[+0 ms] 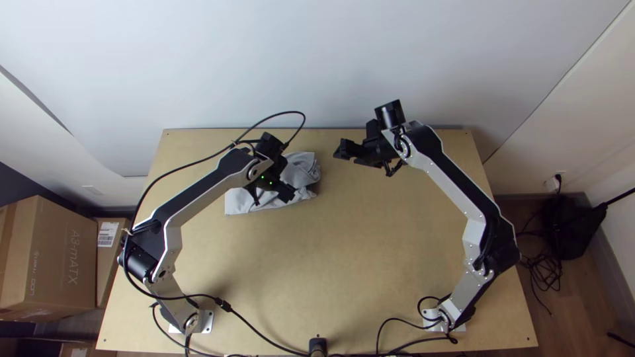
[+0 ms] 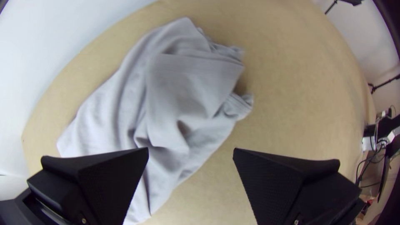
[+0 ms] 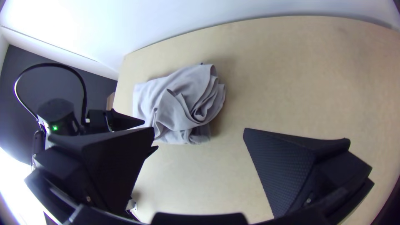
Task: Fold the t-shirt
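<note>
Top view: a light wooden desk [image 1: 331, 264] stands beside a pale wall [image 1: 331, 59]; cardboard boxes [image 1: 63, 258] stand off its left side, and black cables [image 1: 546, 272] lie on the wooden floor [image 1: 536, 324] at right. The grey t-shirt [image 1: 239, 202] lies near the desk's far edge, beneath the left gripper [image 1: 274, 198] and apart from the right gripper [image 1: 362, 165]. Left wrist view: jaws spread; cloth rumpled, with overlapping layers. Right wrist view: jaws spread over the desk.

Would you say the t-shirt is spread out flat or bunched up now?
Partly bunched: the t-shirt lies loosely folded over itself, creased, with layers gathered at one end.
</note>
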